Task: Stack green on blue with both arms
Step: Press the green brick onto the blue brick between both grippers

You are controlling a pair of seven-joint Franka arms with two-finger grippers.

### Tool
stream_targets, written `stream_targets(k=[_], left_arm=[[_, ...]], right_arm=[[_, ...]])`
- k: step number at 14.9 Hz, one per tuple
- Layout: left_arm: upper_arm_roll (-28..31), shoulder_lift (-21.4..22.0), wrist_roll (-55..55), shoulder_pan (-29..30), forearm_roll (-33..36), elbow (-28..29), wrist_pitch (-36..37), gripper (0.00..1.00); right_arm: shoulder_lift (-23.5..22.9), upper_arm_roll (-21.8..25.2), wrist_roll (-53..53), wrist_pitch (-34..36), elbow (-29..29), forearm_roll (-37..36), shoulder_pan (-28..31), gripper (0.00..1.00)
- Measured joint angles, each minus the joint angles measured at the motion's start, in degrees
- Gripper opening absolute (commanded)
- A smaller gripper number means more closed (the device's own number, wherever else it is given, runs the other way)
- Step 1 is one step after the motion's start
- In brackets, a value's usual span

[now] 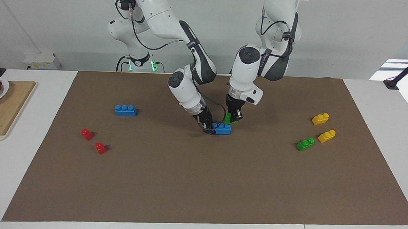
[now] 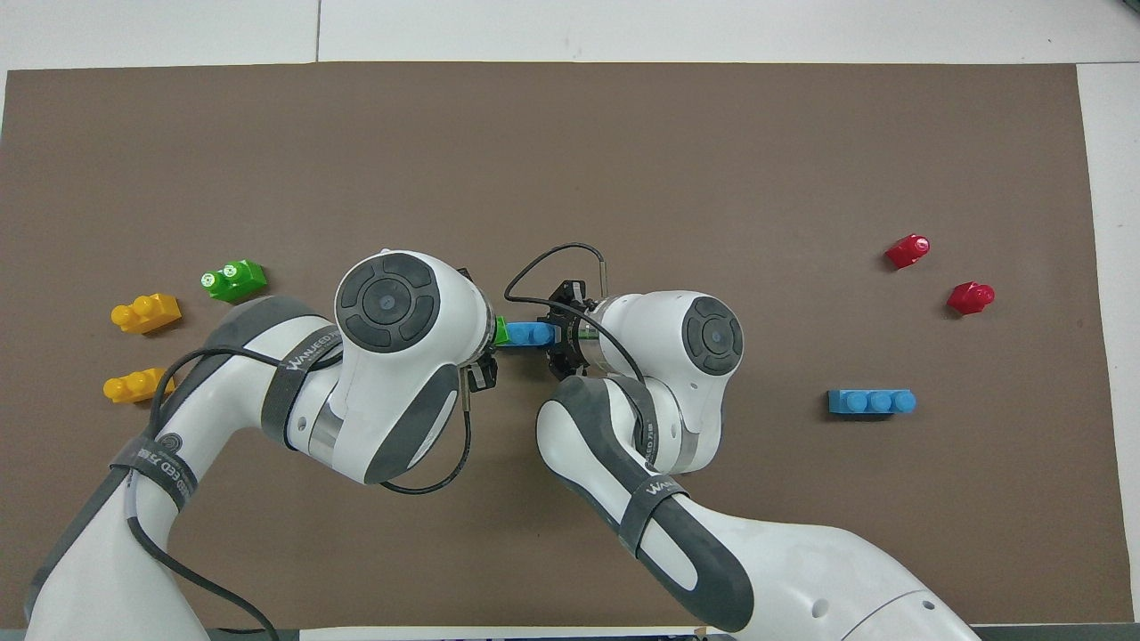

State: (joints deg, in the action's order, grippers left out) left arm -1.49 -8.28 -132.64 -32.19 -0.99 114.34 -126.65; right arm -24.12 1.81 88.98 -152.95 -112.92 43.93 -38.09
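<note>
Two white jointed arms met at the middle of the brown-covered surface (image 1: pixel 201 189), where a green brick (image 1: pixel 228 118) was being brought onto a blue brick (image 1: pixel 222 129). The left pincer (image 1: pixel 233 118), hanging almost straight down, was closed on the green brick and held it tilted over the end of the blue brick toward the left arm's side, touching or nearly touching its studs. The right pincer (image 1: pixel 209 128), angled in low, gripped the other end of the blue brick, which lay on the surface just below the left pincer.

The step in hand looked like the final press. Done well, it would call for levelling the green brick so its hollow underside sat square over two of the three studs, then pushing straight down while the right pincer kept the blue brick from sliding or tipping. A skewed press would likely jam one edge.

Both bricks were smooth, glossy moulded plastic with round studs: two on the green, three in a row on the longer blue. The covering beneath was matt and looked faintly grained.

Well apart from the pincers lay a spare green brick (image 1: pixel 305 144) beside two yellow bricks (image 1: pixel 320 119), and, toward the right arm's end, a second blue brick (image 1: pixel 125 110) and two red bricks (image 1: pixel 87 134).
</note>
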Motion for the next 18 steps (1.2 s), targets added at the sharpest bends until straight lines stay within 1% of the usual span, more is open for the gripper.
stream_targets(k=[7, 10, 18], left_arm=[[0.0, -1.3, 0.0, -0.1, 0.0, 0.2, -4.1, 0.00], [-0.1, -2.7, 0.0, -0.7, 0.0, 0.2, -4.4, 0.00], [-0.2, -3.0, 0.0, -0.9, 0.0, 0.0, -5.2, 0.00]], right_arm=[[0.0, 0.0, 0.0, 0.0, 0.0, 0.0, 0.0, 0.00], [0.0, 0.0, 0.0, 0.0, 0.0, 0.0, 0.0, 0.00], [0.0, 0.0, 0.0, -0.1, 0.0, 0.0, 0.0, 0.00]])
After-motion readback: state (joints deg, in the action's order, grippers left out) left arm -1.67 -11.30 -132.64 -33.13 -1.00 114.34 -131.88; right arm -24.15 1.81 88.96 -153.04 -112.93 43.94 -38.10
